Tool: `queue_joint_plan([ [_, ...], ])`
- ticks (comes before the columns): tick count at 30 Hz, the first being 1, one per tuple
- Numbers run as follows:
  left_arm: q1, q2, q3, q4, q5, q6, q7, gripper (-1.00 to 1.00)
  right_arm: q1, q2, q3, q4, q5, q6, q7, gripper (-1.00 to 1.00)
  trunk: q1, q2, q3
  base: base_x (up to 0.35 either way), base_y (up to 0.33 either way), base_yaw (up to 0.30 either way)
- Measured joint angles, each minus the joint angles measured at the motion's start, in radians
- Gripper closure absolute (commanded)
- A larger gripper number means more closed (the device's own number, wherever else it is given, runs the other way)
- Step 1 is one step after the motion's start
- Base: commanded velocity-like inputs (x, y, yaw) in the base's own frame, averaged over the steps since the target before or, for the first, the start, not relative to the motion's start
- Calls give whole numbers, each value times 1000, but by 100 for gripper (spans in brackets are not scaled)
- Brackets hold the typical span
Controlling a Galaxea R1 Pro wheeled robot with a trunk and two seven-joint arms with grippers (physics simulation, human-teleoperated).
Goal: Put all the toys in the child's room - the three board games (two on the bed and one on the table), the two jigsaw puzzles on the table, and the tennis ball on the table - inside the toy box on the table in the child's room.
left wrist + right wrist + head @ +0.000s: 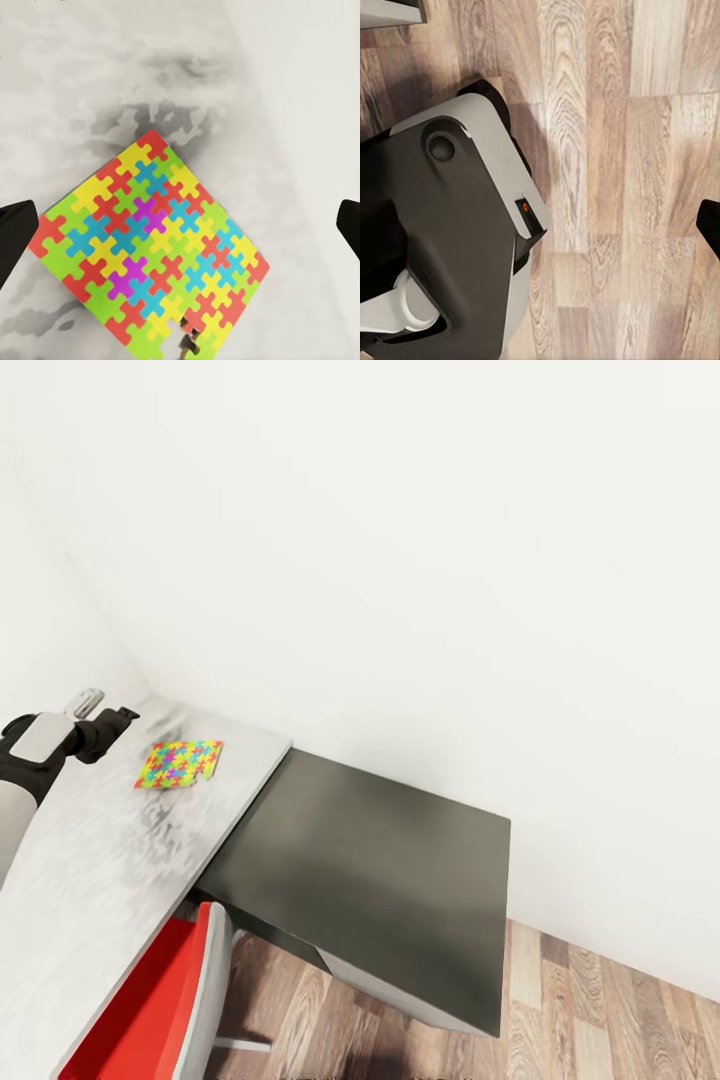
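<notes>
One jigsaw puzzle [179,764], a thin square of yellow, pink, green and blue pieces, lies flat on the pale grey table [90,860] near its far right corner. My left gripper [120,718] hovers just left of it, above the tabletop. In the left wrist view the jigsaw puzzle [150,247] lies under the open left gripper [180,232], whose dark fingertips [13,238] stand far apart at both edges with nothing between them. My right gripper [540,240] hangs open over the wood floor, one fingertip [709,225] showing.
A lower dark-topped cabinet [380,860] adjoins the table's right end against the white wall. A red chair [150,1010] stands tucked at the table's front. Wood-plank floor [600,1020] lies at the right. My own base [457,255] is below the right gripper.
</notes>
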Motion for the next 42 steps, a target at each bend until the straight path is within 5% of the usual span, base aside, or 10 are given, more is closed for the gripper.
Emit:
queue_joint_plan([
  [42,0,-30,-2,94,2,-139,-63,-100,6,-17,3,10,2,-4,72,-100,0,0,-67,0,0,0],
])
